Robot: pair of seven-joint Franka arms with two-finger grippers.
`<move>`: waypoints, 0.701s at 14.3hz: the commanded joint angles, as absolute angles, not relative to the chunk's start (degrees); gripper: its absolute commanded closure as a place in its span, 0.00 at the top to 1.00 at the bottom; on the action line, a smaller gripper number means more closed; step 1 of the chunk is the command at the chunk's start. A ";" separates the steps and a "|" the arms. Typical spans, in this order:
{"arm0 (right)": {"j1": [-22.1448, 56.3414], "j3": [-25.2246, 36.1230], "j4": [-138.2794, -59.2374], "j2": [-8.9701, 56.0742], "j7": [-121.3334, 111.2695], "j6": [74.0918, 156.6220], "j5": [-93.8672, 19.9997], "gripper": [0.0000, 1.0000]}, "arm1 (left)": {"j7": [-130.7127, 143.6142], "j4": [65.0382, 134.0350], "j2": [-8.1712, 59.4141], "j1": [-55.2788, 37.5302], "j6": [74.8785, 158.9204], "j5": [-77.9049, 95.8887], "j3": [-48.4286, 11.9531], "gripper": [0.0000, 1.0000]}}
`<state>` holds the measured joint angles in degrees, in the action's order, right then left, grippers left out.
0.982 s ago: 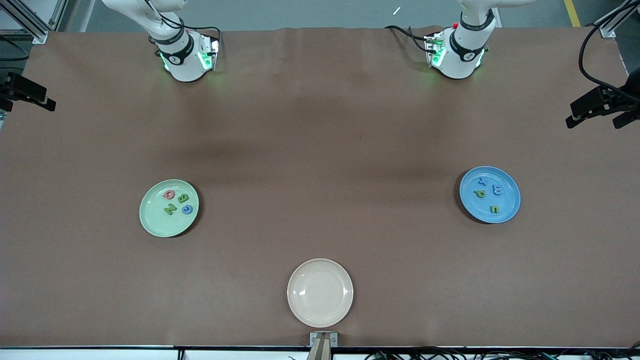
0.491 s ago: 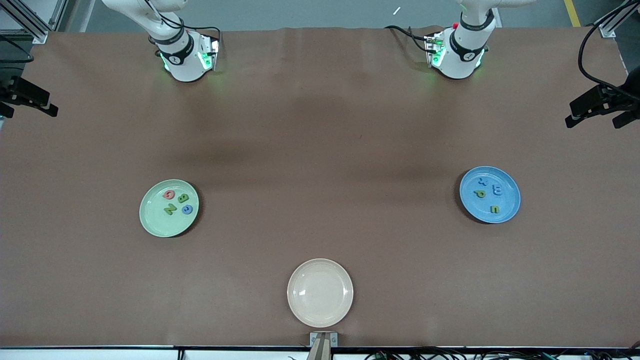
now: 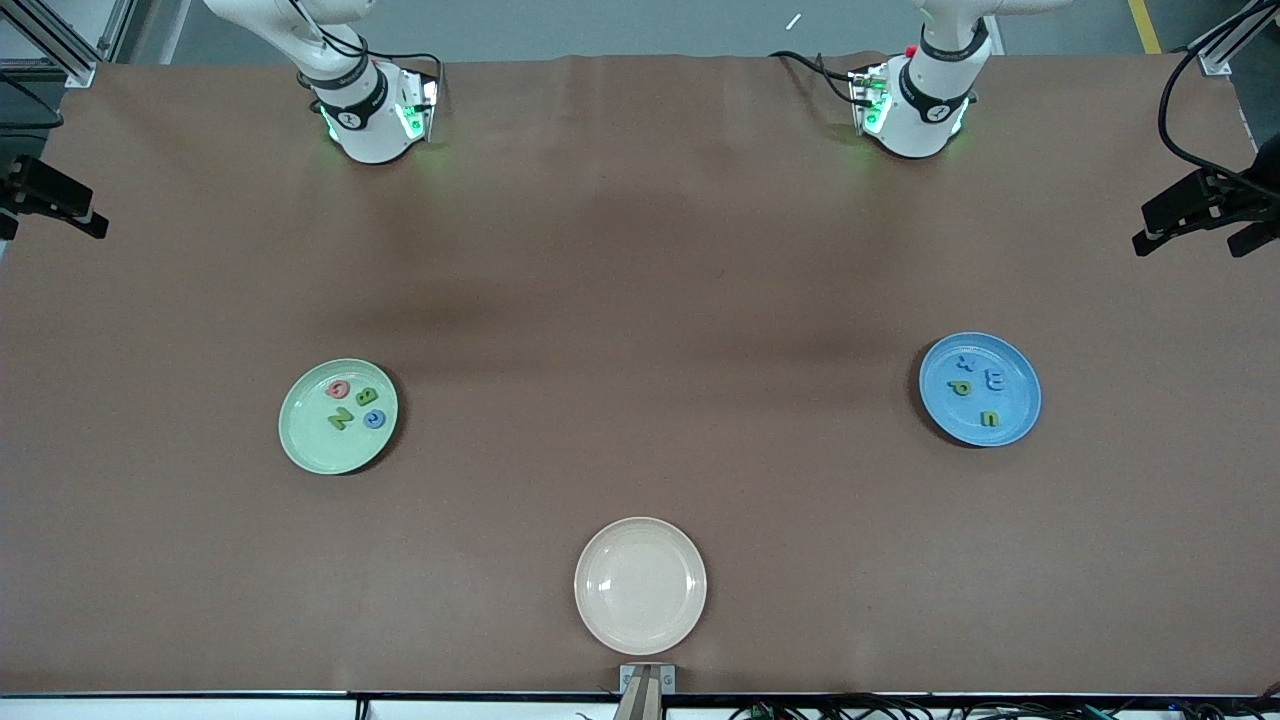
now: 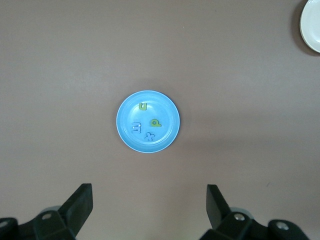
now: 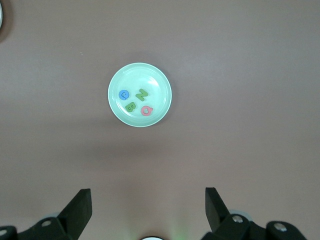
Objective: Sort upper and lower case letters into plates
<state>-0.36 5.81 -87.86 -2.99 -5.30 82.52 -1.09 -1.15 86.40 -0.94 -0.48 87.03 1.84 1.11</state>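
The pale green plate lies toward the right arm's end of the table. It holds a red G, a green B, a green N and a blue letter. The blue plate lies toward the left arm's end and holds a blue x, a blue E, a green p and a green n. My left gripper hangs open high over the table, with the blue plate far below. High up too, my right gripper is open and looks down on the green plate.
A cream plate sits near the table's front edge, midway between the two coloured plates. The arm bases stand at the back edge. Brown table surface spreads wide between the plates.
Plates and letters have stayed put. A dark part at the front view's edge, at the right arm's end, has shifted slightly.
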 commanded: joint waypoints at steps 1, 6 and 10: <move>-0.53 5.45 -91.67 -6.06 -6.06 84.20 0.35 1.00 | -2.29 85.96 -1.14 -0.70 87.10 1.05 1.23 1.00; -0.44 5.45 -92.63 -6.68 -6.24 84.11 0.44 1.00 | -2.29 85.96 -1.23 -0.70 87.01 1.14 1.23 1.00; -0.35 5.45 -94.13 -7.91 -6.24 84.29 0.44 1.00 | -2.29 85.96 -1.23 -0.70 87.01 1.14 1.23 1.00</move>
<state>-0.36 5.77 -91.03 -5.08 -5.80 83.06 -0.21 -1.15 86.40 -0.94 -0.48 87.03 1.84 1.11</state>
